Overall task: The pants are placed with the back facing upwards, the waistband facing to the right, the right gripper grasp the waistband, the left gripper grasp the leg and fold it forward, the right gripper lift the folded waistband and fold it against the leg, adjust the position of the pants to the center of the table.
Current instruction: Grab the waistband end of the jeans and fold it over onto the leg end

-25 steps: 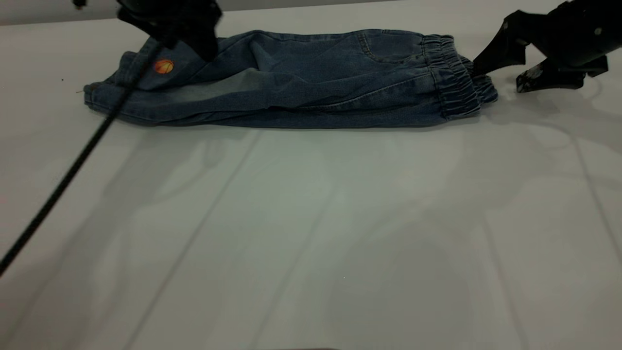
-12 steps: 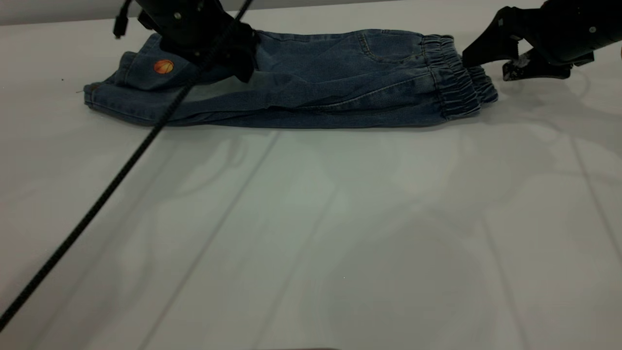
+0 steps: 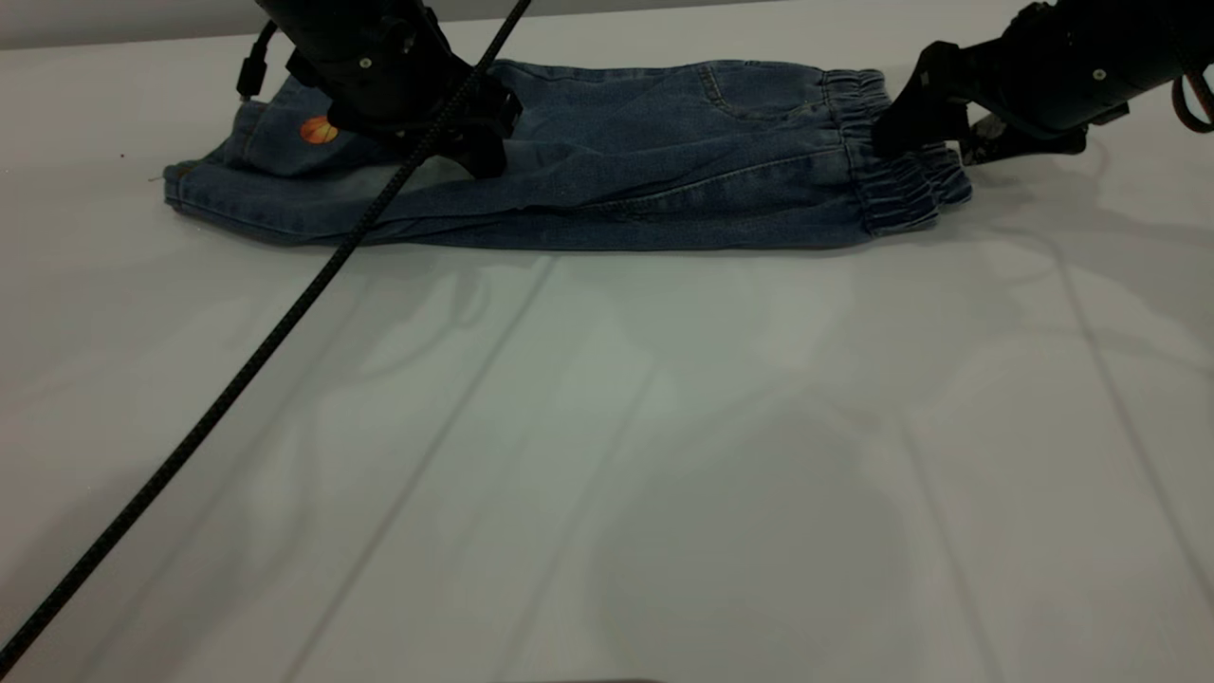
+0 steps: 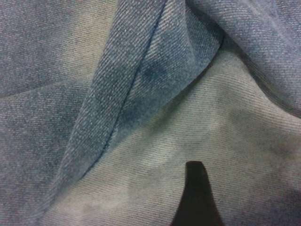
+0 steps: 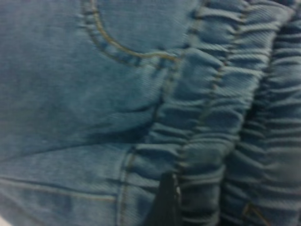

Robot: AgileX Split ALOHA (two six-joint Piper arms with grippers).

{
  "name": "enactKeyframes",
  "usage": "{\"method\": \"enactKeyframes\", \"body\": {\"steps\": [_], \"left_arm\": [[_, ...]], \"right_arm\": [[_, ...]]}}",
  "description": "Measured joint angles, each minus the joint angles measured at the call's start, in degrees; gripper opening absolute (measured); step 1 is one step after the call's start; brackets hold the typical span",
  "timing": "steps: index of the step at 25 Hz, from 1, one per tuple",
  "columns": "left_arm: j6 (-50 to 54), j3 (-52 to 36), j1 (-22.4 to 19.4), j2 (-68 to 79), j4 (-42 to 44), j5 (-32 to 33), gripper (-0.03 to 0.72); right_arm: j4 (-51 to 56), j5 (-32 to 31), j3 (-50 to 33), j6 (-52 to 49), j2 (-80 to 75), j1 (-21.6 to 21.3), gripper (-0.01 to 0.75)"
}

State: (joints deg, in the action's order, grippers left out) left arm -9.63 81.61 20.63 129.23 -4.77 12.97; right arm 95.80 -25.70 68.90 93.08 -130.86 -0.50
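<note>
Blue denim of the pants [image 5: 70, 94] fills the right wrist view, with a curved line of tan stitching marking a pocket edge. Beside it runs the gathered elastic waistband [image 5: 221, 122], bunched into ridges in two layers. One dark fingertip [image 5: 165, 202] of the right gripper rests against the waistband seam.

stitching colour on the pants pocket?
Tan, on the pants pocket seam; clearest in the right wrist view.

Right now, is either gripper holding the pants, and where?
It cannot be told: the right gripper is at the pants' waistband, the left gripper on the leg.
</note>
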Motion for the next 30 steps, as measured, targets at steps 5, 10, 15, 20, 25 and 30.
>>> {"method": "enactKeyframes", "body": {"steps": [5, 10, 15, 20, 25, 30], "left_arm": [[0.2, 0.1, 0.0, 1.1, -0.1, -0.2, 0.489], [0.3, 0.3, 0.0, 2.4, -0.1, -0.2, 0.489], [0.4, 0.5, 0.0, 2.6, -0.1, -0.2, 0.489], [0.4, 0.5, 0.0, 2.6, -0.1, -0.3, 0.489], [0.4, 2.5, 0.0, 2.9, -0.1, 1.9, 0.489], [0.4, 9.4, 0.0, 3.1, 0.0, 11.0, 0.489]], "right_arm": [[2.3, -4.8, 0.4, 0.1, -2.0, 0.0, 0.590], [3.4, -11.4, 0.6, 0.6, -3.1, 0.2, 0.549], [3.3, -15.7, 2.3, -0.4, -3.3, 0.4, 0.344], [3.2, -19.3, 3.4, -0.5, -3.3, 0.5, 0.155], [2.2, -19.1, 3.4, -2.3, -3.3, 0.5, 0.050], [-3.8, -18.8, 4.5, -8.1, -2.4, -1.5, 0.050]]}}
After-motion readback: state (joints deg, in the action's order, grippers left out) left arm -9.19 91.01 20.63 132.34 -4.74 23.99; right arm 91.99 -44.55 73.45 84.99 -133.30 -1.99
